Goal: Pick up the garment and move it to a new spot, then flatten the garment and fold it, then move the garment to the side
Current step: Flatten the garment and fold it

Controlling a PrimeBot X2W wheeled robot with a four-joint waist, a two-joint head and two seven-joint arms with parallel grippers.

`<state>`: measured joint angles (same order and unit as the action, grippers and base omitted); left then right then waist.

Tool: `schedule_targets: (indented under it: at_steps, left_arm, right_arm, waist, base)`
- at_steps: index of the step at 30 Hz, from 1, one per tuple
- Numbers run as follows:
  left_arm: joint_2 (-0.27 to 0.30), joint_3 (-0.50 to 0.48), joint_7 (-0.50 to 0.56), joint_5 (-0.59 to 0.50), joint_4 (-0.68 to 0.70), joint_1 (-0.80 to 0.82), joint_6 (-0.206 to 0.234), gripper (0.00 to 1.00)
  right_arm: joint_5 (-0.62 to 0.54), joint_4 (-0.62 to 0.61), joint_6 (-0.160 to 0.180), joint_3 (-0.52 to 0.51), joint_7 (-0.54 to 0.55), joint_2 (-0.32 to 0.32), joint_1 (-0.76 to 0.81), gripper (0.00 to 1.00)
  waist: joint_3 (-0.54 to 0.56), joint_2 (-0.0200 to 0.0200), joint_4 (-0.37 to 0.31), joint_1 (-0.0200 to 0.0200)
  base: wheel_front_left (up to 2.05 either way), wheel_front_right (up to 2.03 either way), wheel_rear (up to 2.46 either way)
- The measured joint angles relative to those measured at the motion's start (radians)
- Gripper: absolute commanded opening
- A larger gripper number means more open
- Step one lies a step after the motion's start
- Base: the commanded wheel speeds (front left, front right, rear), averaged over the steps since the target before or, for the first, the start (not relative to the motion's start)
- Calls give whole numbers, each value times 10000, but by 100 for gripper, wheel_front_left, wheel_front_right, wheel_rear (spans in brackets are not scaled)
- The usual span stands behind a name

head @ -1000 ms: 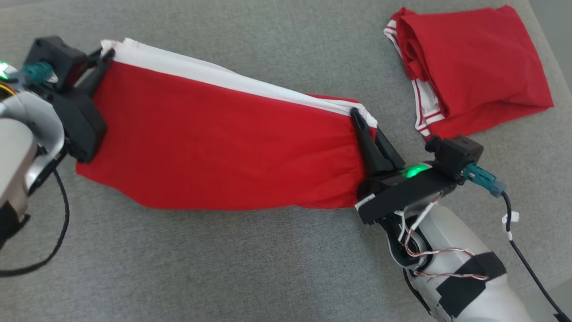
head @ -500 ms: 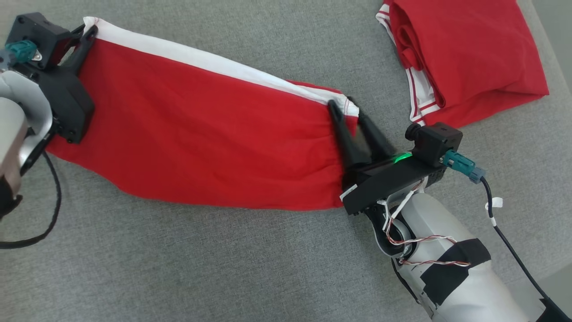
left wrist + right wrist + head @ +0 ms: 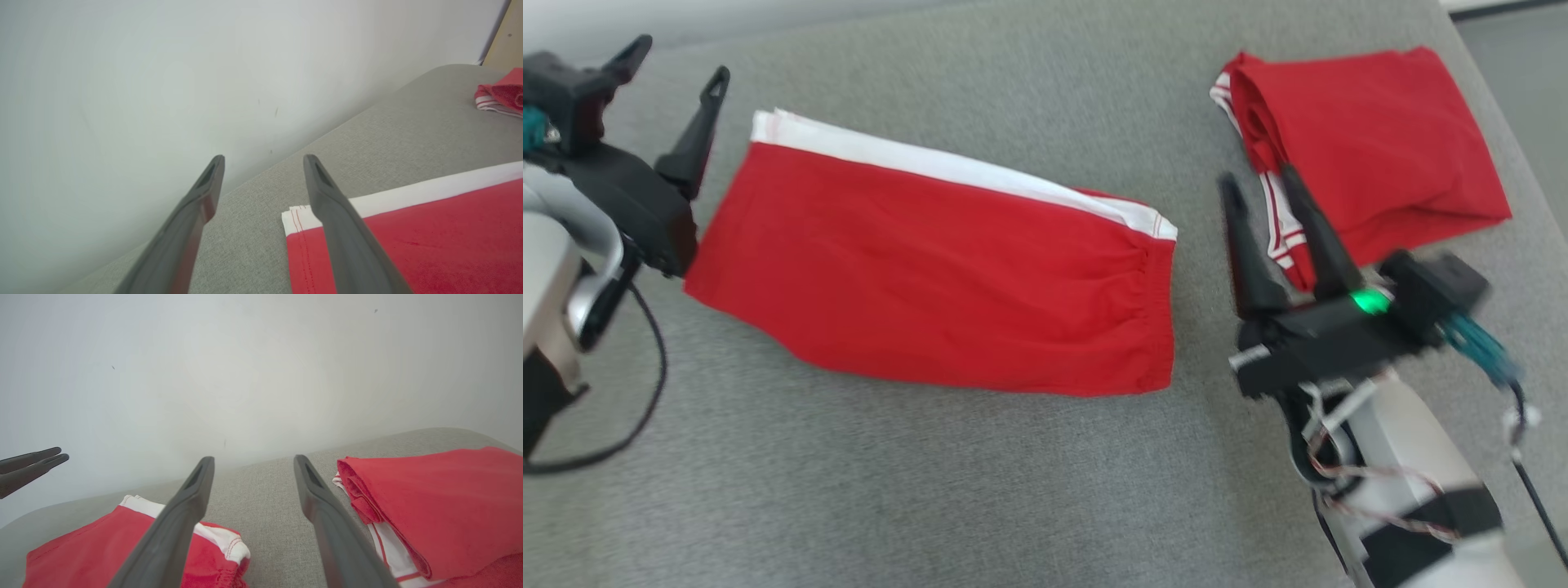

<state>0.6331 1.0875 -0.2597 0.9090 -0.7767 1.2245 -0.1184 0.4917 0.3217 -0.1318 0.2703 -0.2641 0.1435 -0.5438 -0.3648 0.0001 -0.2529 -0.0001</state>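
Item 1, garment (image 3: 947, 286): red, with a white band along its far long edge and a gathered hem at its right end. I see it folded into a long strip, lying flat on the gray padded surface (image 3: 931, 490), left of centre in my head view and slightly slanted.

Item 2, left gripper (image 3: 678, 65): beside the garment's left end, fingers spread wide, nothing between them. My left wrist view has the garment's (image 3: 408, 237) white corner just past one finger.

Item 3, right gripper (image 3: 1256, 178): fingers spread, empty, standing between the garment's right end and item 4.

Item 4, second red piece (image 3: 1380, 171): folded, striped white trim at its left edge, at the surface's far right, well apart from the garment.

Item 5, pale wall (image 3: 122, 81) behind the surface.
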Motion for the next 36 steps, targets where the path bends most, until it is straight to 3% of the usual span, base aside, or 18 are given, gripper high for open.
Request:
schedule_targets:
  at_steps: [5, 10, 15, 22, 36]
  left_arm:
    - [2, -1584, -27, -483, 1202, -1404, 560, 100]
    - [-136, -2556, -27, -830, 1804, -2560, 756, 100]
    - [-711, -3246, -27, -1083, 2023, -3858, 828, 100]
    - [-1555, -3250, -27, -1099, 941, -4469, 422, 100]
    - [-2380, -3722, -27, -1338, -1651, -4552, 12, 100]
  right_arm:
    - [-642, -1342, 0, -1279, 0, -33, 1330, 100]
    - [-1168, -2148, 0, -2100, 0, -171, 2359, 100]
    - [-1555, -2824, 0, -2876, -2, -556, 3504, 100]
    - [-1776, -3035, 0, -2911, -2, -809, 4083, 100]
    - [-1893, -2719, 0, -2483, 0, -865, 4060, 100]
  waist:
    - [431, -1, 266, -1]
    - [692, -1, 506, -1]
    - [895, -1, 790, -1]
    - [962, -1, 953, 0]
    - [1095, -2, 373, 0]
  base:
    - [0, 0, 0]
    - [0, 0, 0]
    - [0, 0, 0]
    - [0, 0, 0]
    - [0, 0, 0]
